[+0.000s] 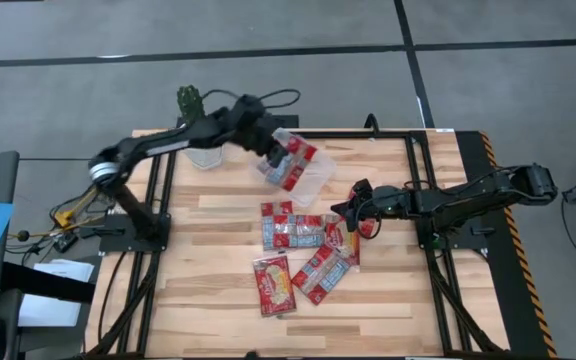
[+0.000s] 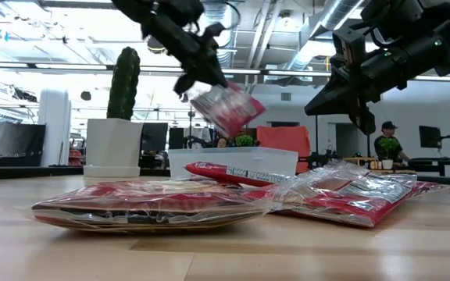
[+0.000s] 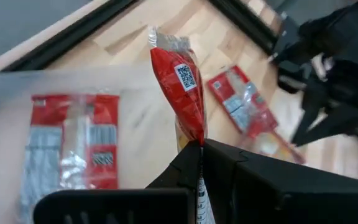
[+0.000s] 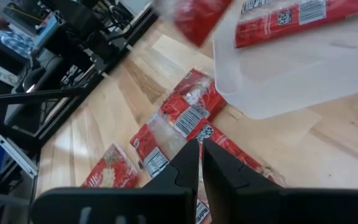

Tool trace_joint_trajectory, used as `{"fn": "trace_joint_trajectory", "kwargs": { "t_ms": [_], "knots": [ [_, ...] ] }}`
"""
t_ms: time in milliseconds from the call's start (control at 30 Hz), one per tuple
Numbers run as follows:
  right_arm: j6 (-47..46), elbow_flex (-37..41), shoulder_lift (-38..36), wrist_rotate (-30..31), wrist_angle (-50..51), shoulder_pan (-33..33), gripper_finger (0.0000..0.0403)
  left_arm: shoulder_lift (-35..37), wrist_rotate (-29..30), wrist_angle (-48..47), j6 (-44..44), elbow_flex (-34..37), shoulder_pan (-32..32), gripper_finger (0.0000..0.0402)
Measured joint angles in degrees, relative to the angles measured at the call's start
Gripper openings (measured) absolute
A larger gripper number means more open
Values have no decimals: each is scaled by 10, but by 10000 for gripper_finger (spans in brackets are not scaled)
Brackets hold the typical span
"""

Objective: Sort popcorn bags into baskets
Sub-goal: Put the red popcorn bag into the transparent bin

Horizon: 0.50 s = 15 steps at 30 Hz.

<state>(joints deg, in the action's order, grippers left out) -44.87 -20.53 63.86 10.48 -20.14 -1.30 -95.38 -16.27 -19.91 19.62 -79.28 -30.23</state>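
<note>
My left gripper (image 1: 271, 148) is over the clear tray (image 1: 318, 180) at the table's far middle, shut on a red popcorn bag (image 2: 229, 109). One bag (image 3: 73, 149) lies flat in the tray. Several more bags (image 1: 303, 250) lie loosely overlapping on the wood in the middle of the table. My right gripper (image 1: 351, 207) hangs slightly open and empty above the right end of that group, over a bag (image 4: 185, 118), with the tray's near edge (image 4: 272, 102) just beyond it. In the low view it (image 2: 359, 109) is well above the table. My left gripper pinches the popcorn bag between its two fingers at one end (image 3: 194, 134), coming from above and slanting down. The bag shows edge-on in the wrist view, its crimped far end (image 3: 169, 43) pointing away. It hangs tilted below the fingers, lifted clear above the tray (image 2: 233, 162).
A white pot with a cactus (image 2: 114, 140) stands at the far left of the table, behind the left arm. Black frame rails (image 1: 423, 190) run along both sides of the wooden top. Bare wood lies near the front edge. A person (image 2: 385, 144) is far back in the room.
</note>
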Motion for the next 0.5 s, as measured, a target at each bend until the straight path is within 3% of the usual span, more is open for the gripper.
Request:
{"fn": "trace_joint_trajectory", "kwargs": {
  "t_ms": [233, 500],
  "knots": [
    [-7, 0, 0, 0, 0, 0, 47, -129, -68, -33, -54, -103, -15, 0],
    [-7, 0, 0, 0, -1, 0, 47, -197, -118, -52, -53, -109, -18, 0]
  ]
}}
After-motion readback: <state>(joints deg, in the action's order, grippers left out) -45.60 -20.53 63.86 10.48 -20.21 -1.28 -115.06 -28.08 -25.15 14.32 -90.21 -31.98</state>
